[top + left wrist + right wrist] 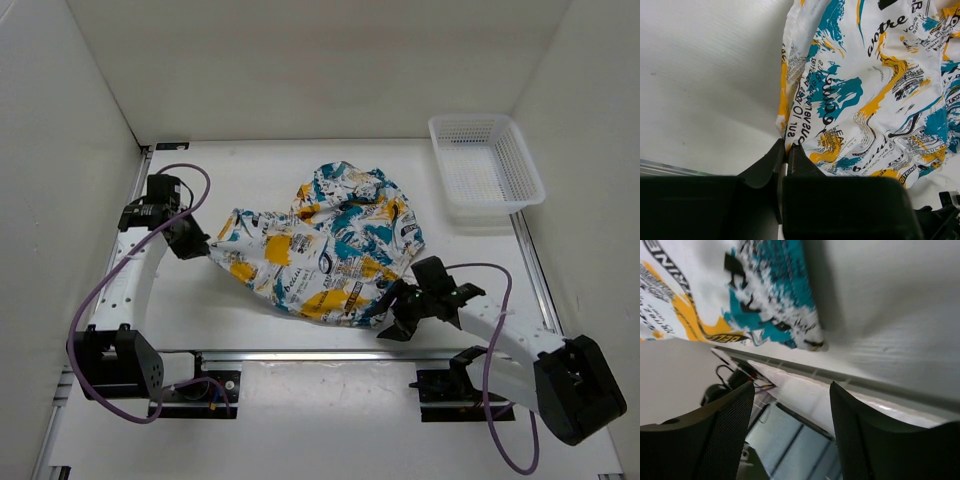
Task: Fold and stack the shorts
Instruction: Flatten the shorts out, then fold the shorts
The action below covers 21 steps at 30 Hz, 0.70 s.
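I get a bright, even overhead view, lit from above; the white table (250, 170) nearly washes out and the shadows are soft. My left wrist picture is crisp, though its own fingers (765, 165) read as flat black. On the right wrist the shorts (775, 300) smear with blur, casting a dark shadow alongside.

The right gripper (790, 395) has its two dark fingers (715, 435) spread wide apart, with nothing between them. A blurry corner of the shorts (775, 300), blue, yellow and black, lies on the white table (890, 305), near a gray rail (880, 386). Dark wires (735, 372) sit beside the rail.
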Tool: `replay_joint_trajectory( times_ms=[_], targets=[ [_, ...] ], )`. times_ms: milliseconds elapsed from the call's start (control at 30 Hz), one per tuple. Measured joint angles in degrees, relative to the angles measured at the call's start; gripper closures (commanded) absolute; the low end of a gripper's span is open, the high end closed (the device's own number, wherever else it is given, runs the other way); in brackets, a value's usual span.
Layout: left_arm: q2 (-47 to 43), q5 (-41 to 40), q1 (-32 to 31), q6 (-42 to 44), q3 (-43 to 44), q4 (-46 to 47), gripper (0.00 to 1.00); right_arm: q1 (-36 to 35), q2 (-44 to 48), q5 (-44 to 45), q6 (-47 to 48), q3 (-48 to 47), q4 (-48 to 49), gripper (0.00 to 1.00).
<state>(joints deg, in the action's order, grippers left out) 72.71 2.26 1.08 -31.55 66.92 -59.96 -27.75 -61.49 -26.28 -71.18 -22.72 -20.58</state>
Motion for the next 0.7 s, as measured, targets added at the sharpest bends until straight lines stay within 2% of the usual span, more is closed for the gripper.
replay_joint_trajectory(
  times_ms=[133,267,567,700],
  targets=[
    [0.0,-0.4,-0.1,0.0,0.8,0.1,0.9,-5.9,4.8,4.9,-10.6,0.5,2.2,0.33],
    [0.0,-0.4,-0.1,0.1,1.1,0.2,0.9,-7.1,7.6,9.8,-17.6,4.6,6.0,0.36],
    [0.0,-0.4,-0.1,0.3,1.1,0.2,0.9,-10.7,2.6,15.7,-24.7,6.1,8.4,0.49],
    [0.0,-0.4,-0.1,0.3,1.3,0.2,0.9,-11.3,1.4,17.9,-26.8,6.1,9.9,0.58]
  ],
)
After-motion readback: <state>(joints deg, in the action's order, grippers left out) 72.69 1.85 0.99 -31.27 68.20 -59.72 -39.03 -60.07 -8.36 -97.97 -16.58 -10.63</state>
